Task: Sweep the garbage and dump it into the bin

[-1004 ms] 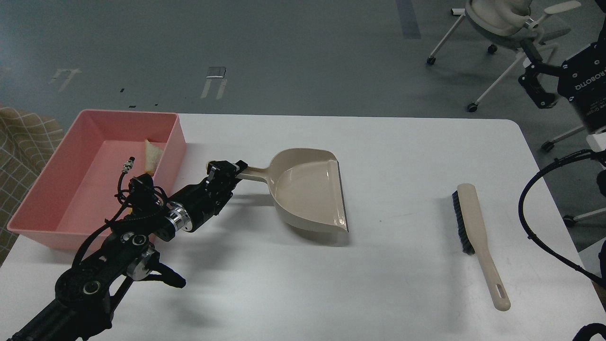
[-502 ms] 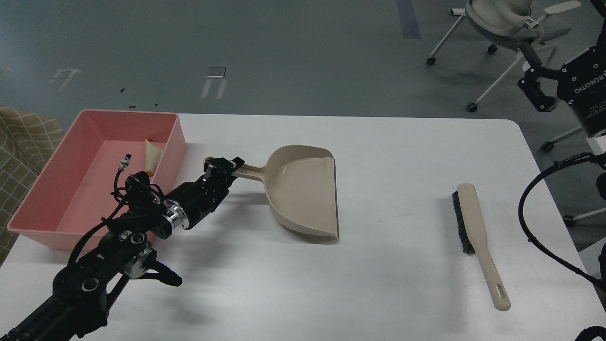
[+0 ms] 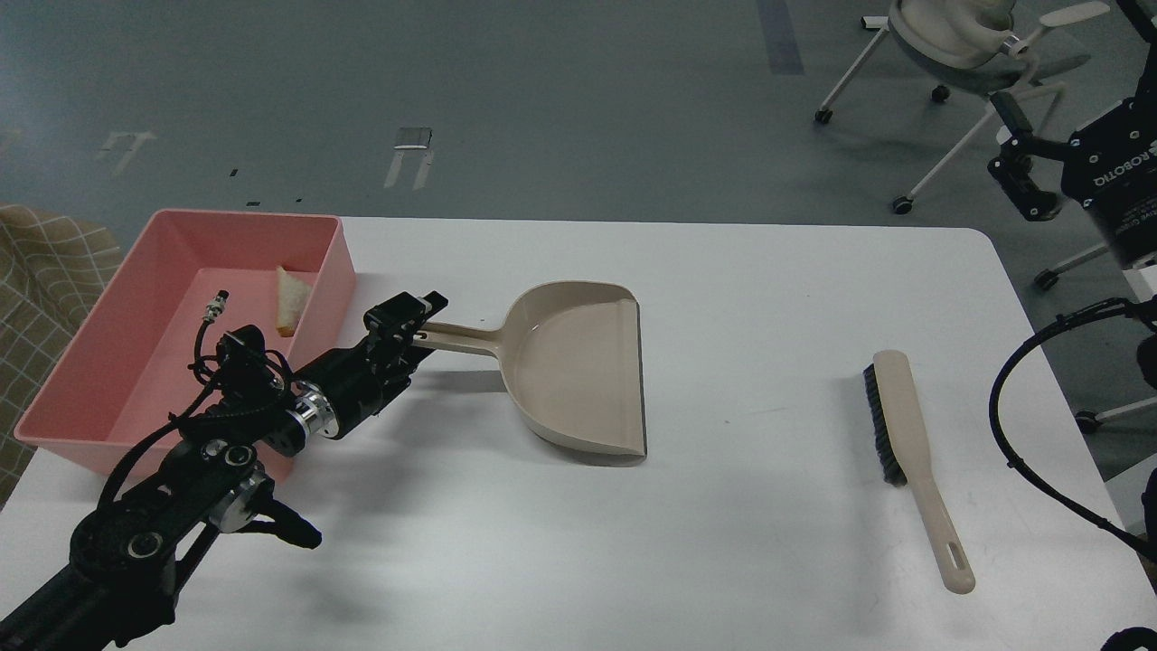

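The pink bin [image 3: 108, 298] stands at the table's left edge. The white bread slice [image 3: 289, 300] lies inside it against the right wall. The yellow chunk is not in view. The beige dustpan [image 3: 578, 371] lies flat on the table, empty, with its handle pointing left. My left gripper [image 3: 404, 318] is at the tip of that handle, jaws apart and no longer clamping it. My right gripper [image 3: 1014, 149] is open and empty, raised beyond the table's far right corner.
The beige brush with black bristles [image 3: 908, 443] lies on the right side of the white table [image 3: 768, 298], handle toward the front. An office chair [image 3: 958, 45] stands on the floor behind. A black cable [image 3: 1003, 425] loops at the right edge.
The dustpan tipped down from tilted to flat on the table. My left gripper then let go of the handle and drew back to the left. The right gripper shifted slightly.
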`<action>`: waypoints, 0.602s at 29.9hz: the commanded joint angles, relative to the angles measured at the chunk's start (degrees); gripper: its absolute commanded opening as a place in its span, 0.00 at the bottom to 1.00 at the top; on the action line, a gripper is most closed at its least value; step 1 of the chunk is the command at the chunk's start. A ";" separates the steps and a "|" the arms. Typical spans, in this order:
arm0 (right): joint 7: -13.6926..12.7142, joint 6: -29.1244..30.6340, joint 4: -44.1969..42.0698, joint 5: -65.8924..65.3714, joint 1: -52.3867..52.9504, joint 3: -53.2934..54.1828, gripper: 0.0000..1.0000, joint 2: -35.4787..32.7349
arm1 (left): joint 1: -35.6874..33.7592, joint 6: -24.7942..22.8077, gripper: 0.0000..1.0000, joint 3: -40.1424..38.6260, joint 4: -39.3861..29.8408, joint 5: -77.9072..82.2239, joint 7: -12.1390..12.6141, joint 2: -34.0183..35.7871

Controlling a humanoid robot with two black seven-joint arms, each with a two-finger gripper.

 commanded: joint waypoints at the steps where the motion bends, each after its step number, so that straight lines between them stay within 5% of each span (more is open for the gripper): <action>1: 0.09 0.00 0.08 -0.01 -0.15 -0.01 0.99 0.09 | 0.05 -0.05 0.83 -0.05 -0.10 -0.12 0.01 1.60; 18: 0.09 0.00 0.17 0.08 -0.85 0.08 0.99 0.00 | 0.13 0.21 0.87 -0.58 -7.22 -0.91 0.80 7.14</action>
